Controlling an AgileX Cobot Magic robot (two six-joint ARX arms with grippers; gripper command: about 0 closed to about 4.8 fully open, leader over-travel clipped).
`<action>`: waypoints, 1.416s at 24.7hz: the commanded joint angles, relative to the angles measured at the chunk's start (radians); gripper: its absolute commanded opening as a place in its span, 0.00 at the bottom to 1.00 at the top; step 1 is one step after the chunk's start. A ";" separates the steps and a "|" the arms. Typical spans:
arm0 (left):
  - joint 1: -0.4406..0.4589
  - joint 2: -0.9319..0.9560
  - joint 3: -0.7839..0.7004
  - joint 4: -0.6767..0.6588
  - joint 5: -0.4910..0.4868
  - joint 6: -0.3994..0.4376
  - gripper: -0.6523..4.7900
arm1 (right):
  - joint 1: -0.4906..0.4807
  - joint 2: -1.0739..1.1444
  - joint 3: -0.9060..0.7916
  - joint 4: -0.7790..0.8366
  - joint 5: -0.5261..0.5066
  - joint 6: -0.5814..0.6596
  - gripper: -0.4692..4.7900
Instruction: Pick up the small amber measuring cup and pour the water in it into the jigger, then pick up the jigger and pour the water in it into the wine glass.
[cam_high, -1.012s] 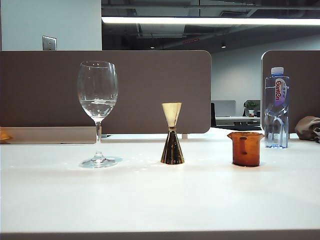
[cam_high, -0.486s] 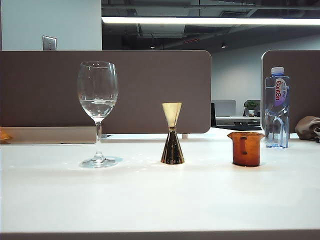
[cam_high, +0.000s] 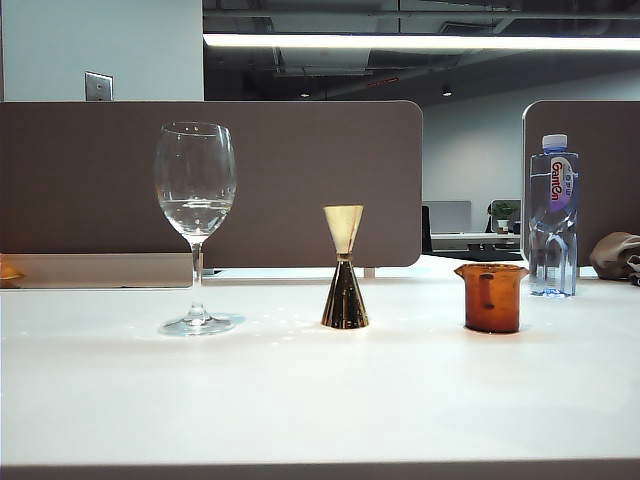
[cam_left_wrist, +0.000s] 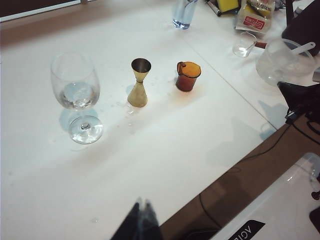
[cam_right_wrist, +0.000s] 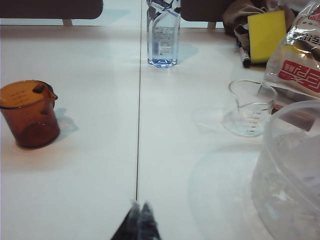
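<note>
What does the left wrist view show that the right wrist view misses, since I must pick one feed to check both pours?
Only the left wrist view shows the wine glass holding some water, the jigger upright beside it, and the left tool shut near the table edge. Only the right wrist view shows the right tool shut, above the table seam. Both show the small amber measuring cup standing upright, the plastic bottle, a clear measuring cup and a large clear container.

Exterior low, level; wrists high, oblique; amber cup (cam_high: 491, 297) shared, probably.
</note>
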 joint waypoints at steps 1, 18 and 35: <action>0.001 0.000 0.002 0.013 0.001 0.005 0.12 | 0.000 0.000 -0.007 0.000 -0.009 0.000 0.09; -0.003 -0.075 -0.174 0.425 -0.040 0.196 0.12 | 0.000 0.000 -0.007 0.000 -0.009 0.000 0.09; 0.348 -0.673 -1.316 1.310 -0.210 -0.002 0.12 | 0.000 0.000 -0.007 0.000 -0.009 0.000 0.09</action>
